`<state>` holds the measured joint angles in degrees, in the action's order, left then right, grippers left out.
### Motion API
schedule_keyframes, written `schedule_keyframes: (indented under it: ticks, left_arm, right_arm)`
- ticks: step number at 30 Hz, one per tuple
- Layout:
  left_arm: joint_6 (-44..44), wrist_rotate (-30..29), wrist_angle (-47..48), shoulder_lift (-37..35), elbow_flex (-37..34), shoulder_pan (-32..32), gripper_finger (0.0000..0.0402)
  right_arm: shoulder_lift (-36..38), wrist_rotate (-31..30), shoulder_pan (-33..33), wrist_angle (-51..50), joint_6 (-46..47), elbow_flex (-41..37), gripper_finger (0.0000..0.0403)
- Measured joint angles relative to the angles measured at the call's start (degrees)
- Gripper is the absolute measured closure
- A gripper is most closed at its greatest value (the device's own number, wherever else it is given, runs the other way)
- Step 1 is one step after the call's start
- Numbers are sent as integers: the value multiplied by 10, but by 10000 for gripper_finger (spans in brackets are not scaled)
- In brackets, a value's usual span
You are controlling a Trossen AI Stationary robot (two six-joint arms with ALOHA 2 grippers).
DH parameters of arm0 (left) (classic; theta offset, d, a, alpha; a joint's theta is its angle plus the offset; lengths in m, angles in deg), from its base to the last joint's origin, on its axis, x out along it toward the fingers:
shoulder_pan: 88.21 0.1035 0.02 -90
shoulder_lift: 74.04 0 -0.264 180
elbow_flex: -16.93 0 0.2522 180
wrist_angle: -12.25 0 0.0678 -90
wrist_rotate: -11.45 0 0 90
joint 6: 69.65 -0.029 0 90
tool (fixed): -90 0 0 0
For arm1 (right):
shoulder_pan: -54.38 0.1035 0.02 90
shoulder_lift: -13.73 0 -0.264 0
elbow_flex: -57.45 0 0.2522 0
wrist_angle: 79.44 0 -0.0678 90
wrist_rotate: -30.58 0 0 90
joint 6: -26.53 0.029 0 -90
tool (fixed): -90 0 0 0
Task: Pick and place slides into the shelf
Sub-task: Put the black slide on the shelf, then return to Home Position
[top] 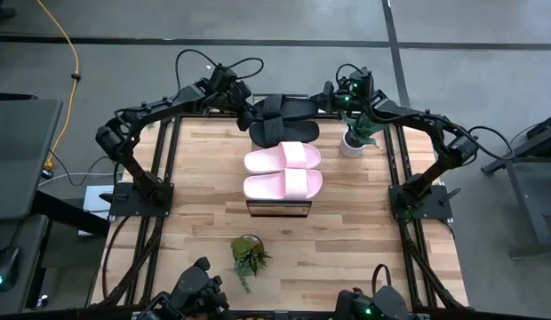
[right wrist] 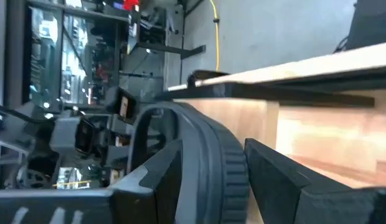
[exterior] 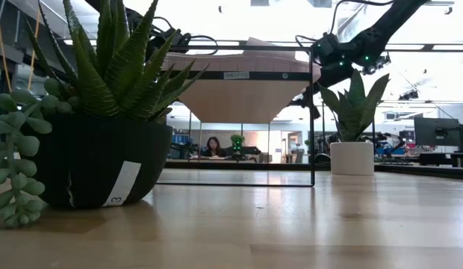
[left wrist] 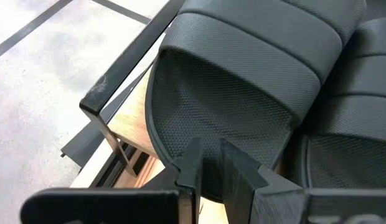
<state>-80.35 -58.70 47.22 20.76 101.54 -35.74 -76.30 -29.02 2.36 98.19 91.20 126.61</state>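
The shelf (top: 278,207) carried four slides in a row: two pink (top: 283,171), two black (top: 284,120) at the far end. Left gripper (top: 249,116) was shut at, and right gripper (top: 329,98) part open around, a black slide's edge

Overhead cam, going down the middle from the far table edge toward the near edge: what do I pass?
Two black slides on the shelf's far end, then a pink slide, a second pink slide, the shelf's near end, and last the dark-potted plant.

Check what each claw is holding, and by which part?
Right claw part open around a black slide, across its sole edge. Left claw sits at a black slide's end; grip cannot be told.
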Motion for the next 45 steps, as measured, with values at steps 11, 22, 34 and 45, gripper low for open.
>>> schedule_keyframes:
  ticks: [11, 22, 34, 45]
  left_arm:
    - [0, 0, 0, 0, 0, 0, 362]
    - [5, -1, 3, 0, 16, 0, 362]
    - [8, -1, 5, -4, 25, 0, 362]
    - [43, 24, -8, -72, 26, 0, 362]
  right_arm:
    - [0, -83, -9, 71, -9, 0, 240]
    - [0, -50, -9, 201, -35, 0, 240]
    - [0, 48, -8, 339, -44, 0, 240]
    - [2, 131, -7, 516, 10, 0, 244]
